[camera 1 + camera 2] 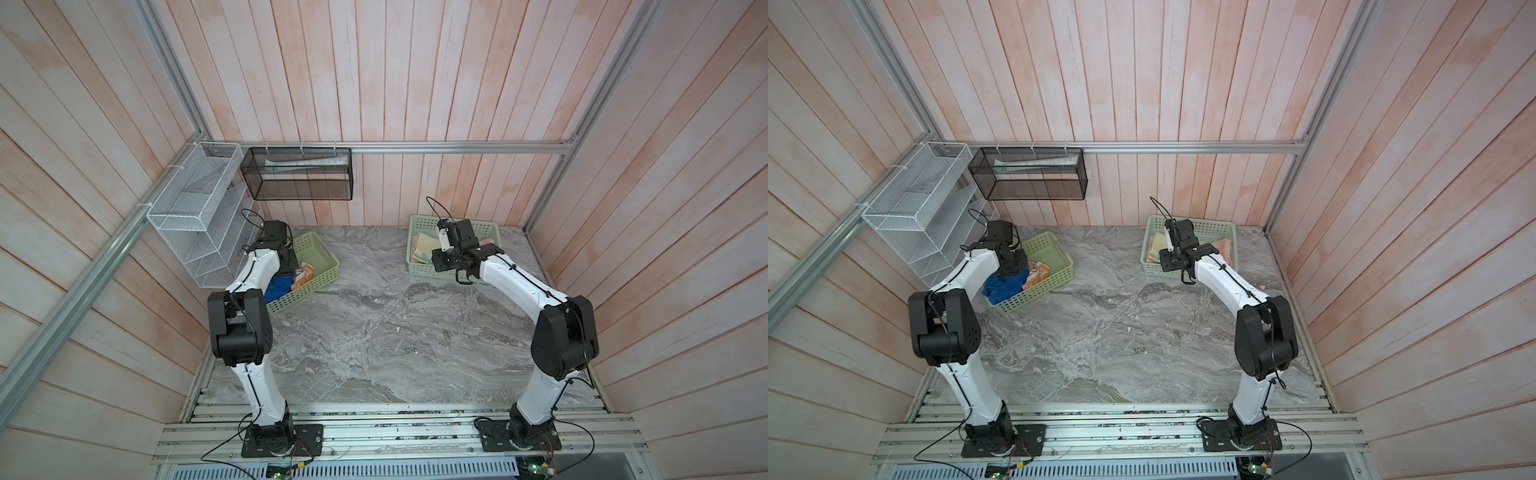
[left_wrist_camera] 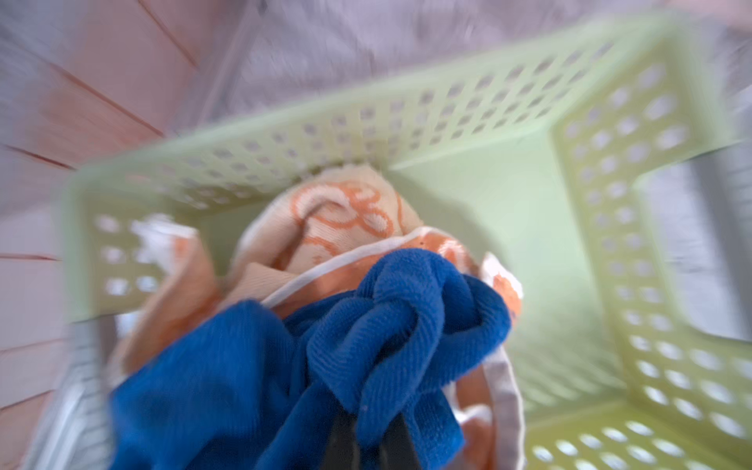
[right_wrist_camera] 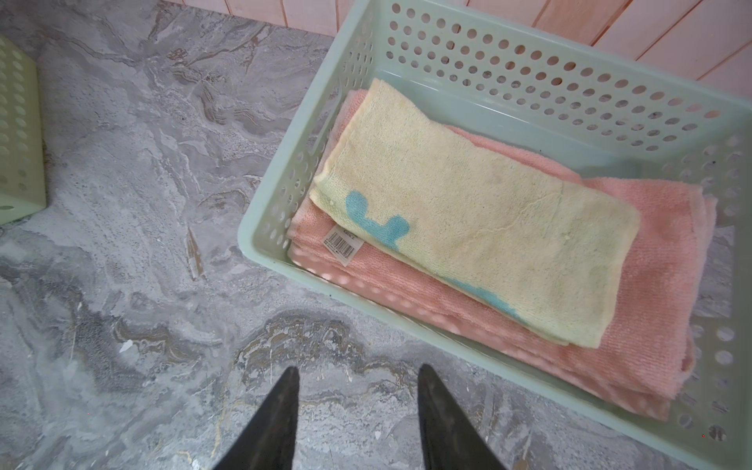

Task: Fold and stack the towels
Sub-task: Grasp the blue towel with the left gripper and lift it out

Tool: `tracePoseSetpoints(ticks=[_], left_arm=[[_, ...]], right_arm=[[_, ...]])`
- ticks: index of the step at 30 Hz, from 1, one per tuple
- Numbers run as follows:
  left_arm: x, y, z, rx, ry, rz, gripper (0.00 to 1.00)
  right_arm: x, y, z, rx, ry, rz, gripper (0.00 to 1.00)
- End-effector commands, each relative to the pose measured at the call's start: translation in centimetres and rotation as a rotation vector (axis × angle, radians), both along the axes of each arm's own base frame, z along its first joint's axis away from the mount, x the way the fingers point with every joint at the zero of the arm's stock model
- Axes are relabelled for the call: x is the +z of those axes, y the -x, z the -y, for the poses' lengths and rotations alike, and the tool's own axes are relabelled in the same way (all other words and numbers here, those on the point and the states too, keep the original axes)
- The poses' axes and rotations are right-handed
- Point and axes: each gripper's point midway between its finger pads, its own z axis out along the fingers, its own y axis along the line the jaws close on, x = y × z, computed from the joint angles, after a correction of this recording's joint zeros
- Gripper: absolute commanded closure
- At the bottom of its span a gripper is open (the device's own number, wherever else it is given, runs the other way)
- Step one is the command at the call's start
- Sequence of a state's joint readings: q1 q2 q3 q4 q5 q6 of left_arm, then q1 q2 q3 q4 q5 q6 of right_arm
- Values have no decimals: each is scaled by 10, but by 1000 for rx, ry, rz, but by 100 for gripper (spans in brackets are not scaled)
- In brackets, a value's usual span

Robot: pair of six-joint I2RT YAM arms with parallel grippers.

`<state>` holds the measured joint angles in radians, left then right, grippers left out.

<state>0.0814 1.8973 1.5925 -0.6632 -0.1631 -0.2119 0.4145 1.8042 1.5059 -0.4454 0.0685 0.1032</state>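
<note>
Down inside the left basket [image 2: 447, 118], the left gripper [image 2: 368, 439] has its jaws pressed together on a bunched fold of the blue towel [image 2: 252, 386]. The cloth wraps over the fingertips and hides them, so only two dark finger shafts show beneath it in the blurred left wrist view. Just beyond the gripper and touching the blue cloth lies the orange towel [image 2: 346, 219], crumpled, its cream side and white hem turned up against the basket's perforated wall. In both top views the blue towel lies behind the basket's near rim below the left wrist, with the orange one beside it, further into the basket. Meanwhile the right gripper [image 3: 358, 368] hangs over the bare marble table [image 3: 142, 162] with its two dark fingers spread apart and nothing between them. Ahead of it and off to one side, close but not touching, stands the right basket [image 3: 529, 61]. That basket holds the pink towel [image 3: 651, 244], folded flat on the bottom, and the yellow towel [image 3: 488, 211] folded smaller and laid on top of it, teal markings showing along its near edge. A small barcode tag [image 3: 344, 240] sticks out from under the yellow towel's near corner and rests on the pink one. The two grippers are well apart, each at its own basket.
</note>
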Motion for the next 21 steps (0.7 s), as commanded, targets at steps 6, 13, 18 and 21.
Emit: tracePoseSetpoints(ticks=[6, 13, 18, 21], left_arm=[[163, 11, 34, -136, -45, 317, 100], [305, 55, 135, -451, -22, 658, 100], [349, 103, 229, -736, 102, 800, 100], [343, 119, 262, -840, 300, 800, 100]], right_arm=[[31, 12, -22, 54, -65, 59, 52], [67, 28, -25, 53, -165, 129, 52], [99, 45, -21, 50, -249, 202, 52], [112, 55, -16, 47, -277, 229, 52]])
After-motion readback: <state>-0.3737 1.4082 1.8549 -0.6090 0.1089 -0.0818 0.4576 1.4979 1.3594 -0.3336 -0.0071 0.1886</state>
